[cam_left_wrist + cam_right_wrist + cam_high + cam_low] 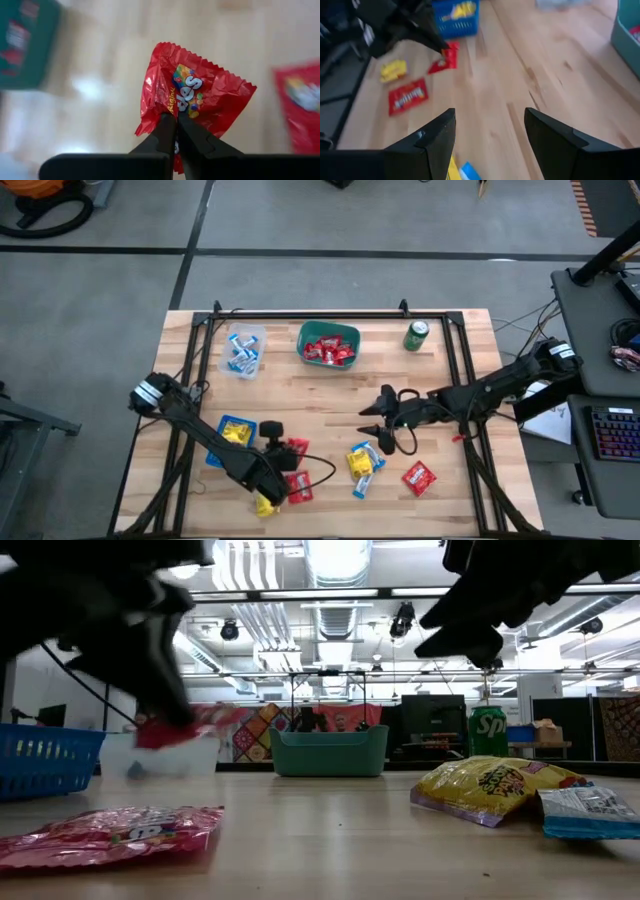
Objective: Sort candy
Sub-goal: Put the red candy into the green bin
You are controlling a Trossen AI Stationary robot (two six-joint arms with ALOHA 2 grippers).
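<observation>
My left gripper [174,131] is shut on a red candy packet [200,95] over the table's near middle [297,448]; the low view shows that packet [178,730] above the tabletop. My right gripper [490,131] is open and holds nothing, hovering near the table's centre [368,418]. Lying flat on the wood are a red packet [298,488], a yellow packet [265,505], a yellow and blue-and-white cluster [362,465] and another red packet [419,477]. My left gripper pinches the red packet between its two fingers at the wrapper's near edge [167,111], below the printed logo. The fingers slant down from the table's near-left side. The packet is lifted clear of the table and stands out beyond the fingertips, crinkled.
A green bin [328,343] with red packets, a clear tray [242,350] with blue-and-white sweets and a green can [417,335] stand along the far side. A blue basket [232,432] with yellow packets sits under my left arm. Black frame rails run along the table edges.
</observation>
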